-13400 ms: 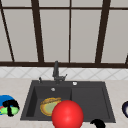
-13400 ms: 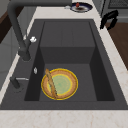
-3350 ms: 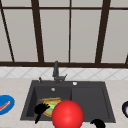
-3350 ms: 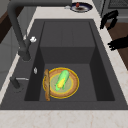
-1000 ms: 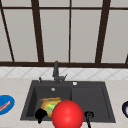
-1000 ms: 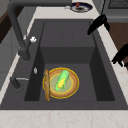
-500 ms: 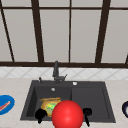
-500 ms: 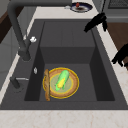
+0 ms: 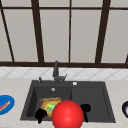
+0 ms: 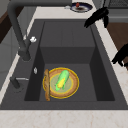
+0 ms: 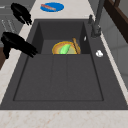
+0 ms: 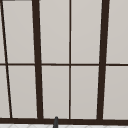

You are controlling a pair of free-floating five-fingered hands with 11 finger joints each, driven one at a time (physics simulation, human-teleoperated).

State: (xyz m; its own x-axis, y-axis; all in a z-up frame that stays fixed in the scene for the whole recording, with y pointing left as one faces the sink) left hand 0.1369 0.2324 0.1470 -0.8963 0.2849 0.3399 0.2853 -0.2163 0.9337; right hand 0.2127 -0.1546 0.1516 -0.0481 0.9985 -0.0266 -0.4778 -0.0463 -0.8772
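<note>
A yellow plate (image 10: 71, 86) lies in the sink's basin (image 10: 85, 72) with a green corn cob (image 10: 62, 80) on it. A brown stick-like thing (image 10: 46, 85) leans along the plate's faucet side. My left hand (image 9: 40, 114) hovers open at the basin's front edge, close to the plate; the left side view shows this hand (image 10: 121, 56) over the front rim. My right hand (image 9: 85, 108) hangs open above the front of the drainboard right of the basin, its fingers (image 11: 28, 50) pointing down into the sink. A big red ball (image 9: 67, 115) stands between the two hands in the front view.
A blue plate (image 9: 5, 104) with a red strip lies on the left counter. A dark plate (image 10: 80, 7) sits on the right counter. The faucet (image 9: 56, 71) rises behind the basin, under a window (image 12: 70, 62).
Since 13.4 s ago the corn cob has come onto the yellow plate, and both hands have moved in from the counters to the sink's front edge. Over the last second only my right hand moved a little.
</note>
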